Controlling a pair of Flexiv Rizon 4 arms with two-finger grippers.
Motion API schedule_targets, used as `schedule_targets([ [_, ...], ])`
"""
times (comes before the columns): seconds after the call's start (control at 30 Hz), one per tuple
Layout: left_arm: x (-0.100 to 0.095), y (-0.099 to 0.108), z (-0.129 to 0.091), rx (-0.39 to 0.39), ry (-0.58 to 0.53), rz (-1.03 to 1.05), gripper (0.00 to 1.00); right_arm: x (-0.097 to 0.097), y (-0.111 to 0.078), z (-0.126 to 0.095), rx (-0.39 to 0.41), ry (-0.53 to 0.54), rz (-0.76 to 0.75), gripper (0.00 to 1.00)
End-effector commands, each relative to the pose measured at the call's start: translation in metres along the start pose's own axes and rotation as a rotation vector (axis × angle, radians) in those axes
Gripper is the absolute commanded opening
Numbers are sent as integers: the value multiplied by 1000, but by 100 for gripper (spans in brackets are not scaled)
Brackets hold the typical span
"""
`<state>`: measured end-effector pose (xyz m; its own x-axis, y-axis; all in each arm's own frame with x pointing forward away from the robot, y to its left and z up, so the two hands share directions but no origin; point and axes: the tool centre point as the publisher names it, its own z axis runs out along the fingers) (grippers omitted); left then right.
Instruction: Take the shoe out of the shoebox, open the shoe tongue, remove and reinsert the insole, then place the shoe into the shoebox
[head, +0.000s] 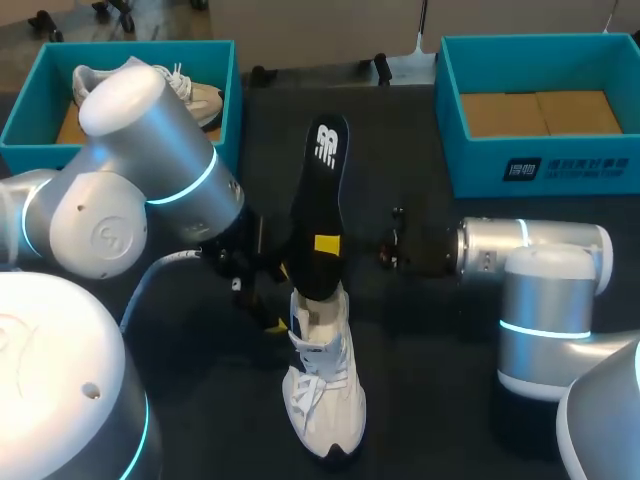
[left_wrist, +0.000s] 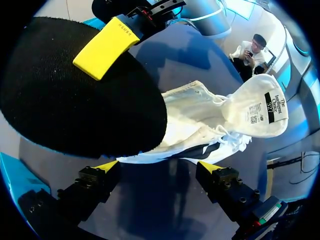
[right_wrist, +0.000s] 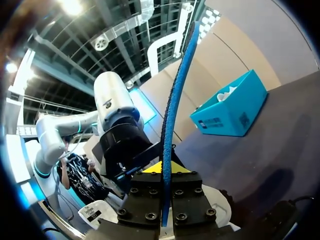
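Since the right gripper (right_wrist: 165, 171) is clenched on the lower half of the insole (right_wrist: 172, 100), which shows edge-on between its fingers, the slide is best steered from that grip, along the shoe's length and not across it. The insole stands nearly upright, its lower end above the collar of the shoe (head: 322, 385) and its logo end high over the table (head: 420, 150). I cannot tell whether it is on its way out or back in, but the care is the same: hold it in line with the opening so the foam neither buckles above the grip nor catches on the collar. The left gripper (left_wrist: 159, 167) straddles the heel end with both tips seeming to press the shoe's sides, so I judge it to be grasping the shoe. It should hold low and firm, or the shoe may lift or tip with the insole. The tongue (left_wrist: 255, 107) is folded well forward — good, the mouth is free. The shoe sits on the table, well apart from the right box (head: 540, 165) and the left box (head: 25, 140).
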<state>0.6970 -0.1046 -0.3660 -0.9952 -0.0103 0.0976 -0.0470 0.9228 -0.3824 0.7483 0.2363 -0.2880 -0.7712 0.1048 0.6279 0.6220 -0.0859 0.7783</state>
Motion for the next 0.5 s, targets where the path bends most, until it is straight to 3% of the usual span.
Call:
schedule_targets([
  [0.03, 0, 0, 1, 0, 0, 1, 100, 0, -3, 3, -8, -10, -2, 0],
  [0.5, 0, 0, 1, 0, 0, 1, 100, -2, -6, -5, -12, 8, -18, 0],
])
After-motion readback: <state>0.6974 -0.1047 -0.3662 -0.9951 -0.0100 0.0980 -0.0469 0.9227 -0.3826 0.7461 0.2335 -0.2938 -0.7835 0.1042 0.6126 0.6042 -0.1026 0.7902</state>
